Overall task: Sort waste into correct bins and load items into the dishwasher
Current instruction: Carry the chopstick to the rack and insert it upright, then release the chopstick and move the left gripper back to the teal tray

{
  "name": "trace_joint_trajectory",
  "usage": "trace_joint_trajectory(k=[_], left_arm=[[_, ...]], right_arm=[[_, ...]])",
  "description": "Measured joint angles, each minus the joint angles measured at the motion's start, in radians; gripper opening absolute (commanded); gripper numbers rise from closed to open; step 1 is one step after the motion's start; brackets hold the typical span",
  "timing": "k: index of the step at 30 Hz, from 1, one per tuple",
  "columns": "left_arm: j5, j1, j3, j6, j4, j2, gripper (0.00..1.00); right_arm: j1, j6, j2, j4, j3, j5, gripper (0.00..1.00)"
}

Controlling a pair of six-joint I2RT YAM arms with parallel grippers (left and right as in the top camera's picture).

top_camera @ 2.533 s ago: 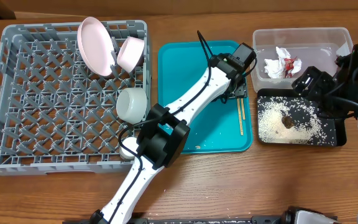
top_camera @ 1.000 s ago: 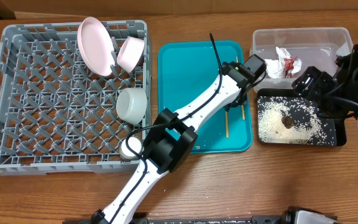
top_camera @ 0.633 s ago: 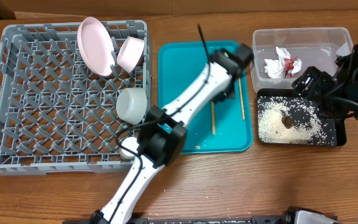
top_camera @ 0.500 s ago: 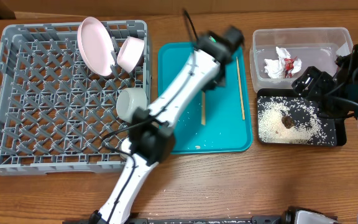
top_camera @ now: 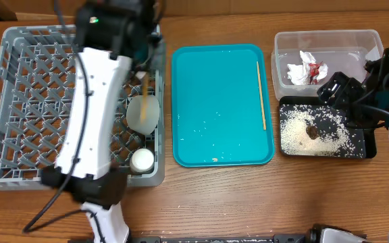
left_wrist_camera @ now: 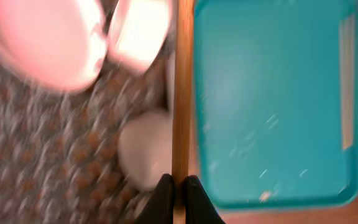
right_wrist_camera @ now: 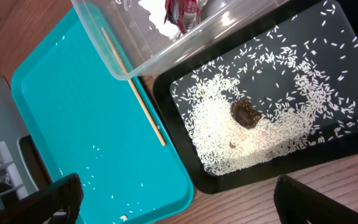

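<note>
Over the grey rack point(top_camera: 19, 101), one chopstick point(left_wrist_camera: 182, 93) pinched in left hand point(left_wrist_camera: 180, 185), not yet set down. Plates point(left_wrist_camera: 48, 43), bowl point(top_camera: 144, 111), cup point(top_camera: 142, 160) racked. Wrapper point(top_camera: 306, 69) in clear tub point(top_camera: 329, 40), food lump point(top_camera: 313, 131) on black tray point(top_camera: 356, 152): waste looks sorted. Second chopstick point(top_camera: 261, 94) on teal tray point(top_camera: 215, 101), left to load. Right hand point(right_wrist_camera: 179, 205) spread, empty.

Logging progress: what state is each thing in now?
Left gripper: shut on one thin wooden chopstick, over the grey lattice dish rack.
Right gripper: open, empty.
Second wooden chopstick: lying on the teal tray.
Red-and-white crumpled wrapper: inside the clear plastic tub.
Brown food lump: on the flat black tray, amid rice.
</note>
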Motion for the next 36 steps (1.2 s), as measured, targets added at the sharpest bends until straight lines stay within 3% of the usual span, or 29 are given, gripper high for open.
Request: trace_joint_trajectory(k=[6,17,21,24,26,30,36], left_arm=[[-0.010,0.138,-0.435,0.029,0.087,-0.138,0.04],[-0.024,0.363,-0.767,0.219,0.404,-0.183,0.04],[-0.023,0.369,-0.827,0.296,0.472,-0.183,0.04],[-0.024,0.369,-0.840,0.336,0.490,-0.183,0.33],[-0.024,0.369,-0.841,0.346,0.505,-0.183,0.42],[-0.023,0.369,-0.841,0.349,0.509,-0.183,0.42],[0.000,0.368,-0.840,0.332,0.507,-0.183,0.34]], right_arm=[[0.000,0.000,0.000,0.000,0.000,0.000,1.00],[0.000,0.000,0.000,0.000,0.000,0.000,1.00],[0.000,0.000,0.000,0.000,0.000,0.000,1.00],[0.000,0.000,0.000,0.000,0.000,0.000,1.00],[0.000,-0.001,0.000,0.000,0.000,0.000,1.00],[0.000,0.000,0.000,0.000,0.000,0.000,1.00],[0.000,0.000,0.000,0.000,0.000,0.000,1.00]])
